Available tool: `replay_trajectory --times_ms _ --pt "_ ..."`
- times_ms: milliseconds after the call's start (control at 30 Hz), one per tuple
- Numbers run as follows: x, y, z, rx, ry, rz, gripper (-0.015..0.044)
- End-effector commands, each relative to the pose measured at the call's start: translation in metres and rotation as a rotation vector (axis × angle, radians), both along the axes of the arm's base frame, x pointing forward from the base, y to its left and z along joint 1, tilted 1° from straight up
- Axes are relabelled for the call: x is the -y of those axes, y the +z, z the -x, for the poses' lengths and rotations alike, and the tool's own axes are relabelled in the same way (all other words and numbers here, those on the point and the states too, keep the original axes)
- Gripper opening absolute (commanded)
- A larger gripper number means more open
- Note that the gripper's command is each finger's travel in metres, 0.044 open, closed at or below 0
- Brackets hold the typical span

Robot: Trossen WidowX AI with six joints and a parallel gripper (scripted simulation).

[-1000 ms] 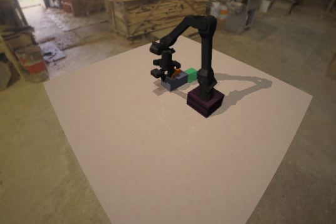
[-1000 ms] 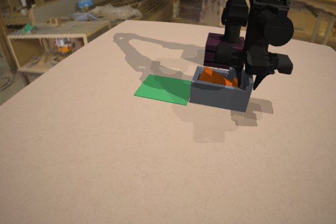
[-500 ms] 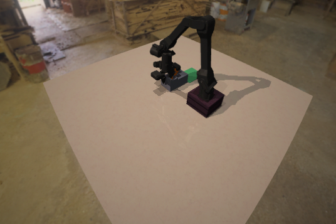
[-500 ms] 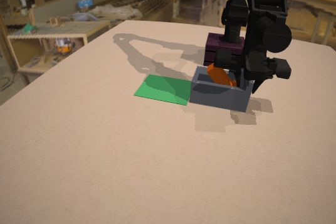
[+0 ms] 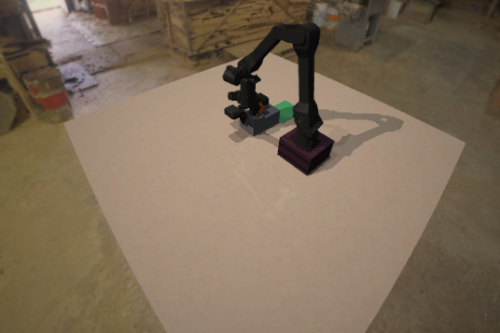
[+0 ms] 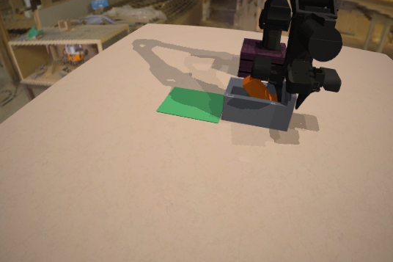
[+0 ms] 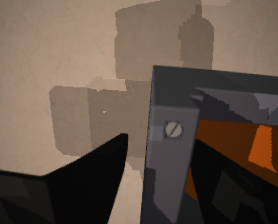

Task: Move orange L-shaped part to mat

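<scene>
The orange part (image 5: 261, 108) (image 6: 254, 89) (image 7: 262, 145) is tilted in the grey tray (image 5: 267, 123) (image 6: 253, 117) (image 7: 170, 170). In the exterior view its end nearer the green mat (image 5: 284, 112) (image 6: 191, 105) stands raised above the tray rim, and its other end is down in the pocket. My gripper (image 6: 289, 103) (image 7: 159, 143) is partly open and holds nothing. One finger reaches down into the pocket at the part's low end; the other is outside the tray's end wall. The contact at the fingertip is hidden.
The mat lies flat beside the tray, on the side of the raised end. The arm stands on a dark purple base block (image 5: 305, 153) (image 6: 249, 60) close to the tray. A screw head (image 7: 173, 130) shows on the tray rim between the fingers.
</scene>
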State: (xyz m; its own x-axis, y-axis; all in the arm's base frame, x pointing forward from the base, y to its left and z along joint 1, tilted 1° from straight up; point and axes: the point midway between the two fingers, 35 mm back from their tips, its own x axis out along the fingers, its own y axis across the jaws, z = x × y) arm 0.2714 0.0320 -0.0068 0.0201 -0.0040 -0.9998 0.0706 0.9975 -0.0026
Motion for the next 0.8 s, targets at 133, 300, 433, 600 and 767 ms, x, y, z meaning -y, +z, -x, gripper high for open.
replay_trajectory --times_ms 133,300,433,600,767 --pt "-0.01 0.011 0.0 -0.002 -0.003 0.004 0.018" --pt "-0.007 0.039 -0.003 -0.002 -0.003 0.004 0.018" --pt "0.0 0.096 0.0 -0.002 -0.003 0.004 0.018" --pt "0.002 0.108 0.002 -0.002 -0.003 0.005 0.018" --pt "0.002 0.108 0.002 -0.002 -0.003 0.005 0.018"
